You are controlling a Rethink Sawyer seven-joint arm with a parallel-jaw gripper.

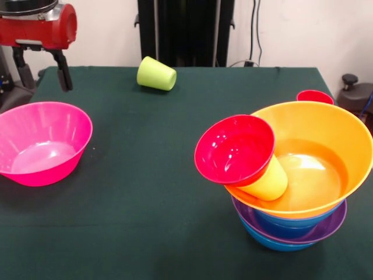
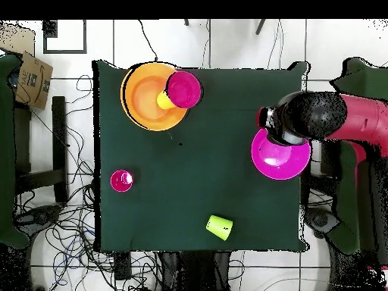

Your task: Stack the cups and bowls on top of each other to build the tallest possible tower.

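Nearest to the front camera, on the right of the green surface [image 1: 145, 192], stands the tower [image 1: 297, 210]. From the bottom I count one blue bowl [image 1: 274, 242], one purple bowl [image 1: 317, 232] and a second blue bowl [image 1: 291, 223] nested in it, then the wide orange bowl [image 1: 315, 163] on top. One yellow cup [image 1: 269, 182] lies tilted on the orange bowl's rim, and one small red bowl [image 1: 235, 149] sits tilted over the cup, its opening turned toward the camera. On the left, a little further back, one large pink bowl [image 1: 41, 143] stands upright and alone, well apart from the tower. Further back, behind the tower, one red cup [image 1: 315, 96] shows only its rim. Near the far edge one lime green cup [image 1: 156, 74] lies on its side. So I see three cups and six bowls. I can read no writing on any of them. At the far left the claw [image 1: 44, 73] hangs high above the near side of the pink bowl, its two black fingers [image 1: 62, 70] spread apart and holding nothing
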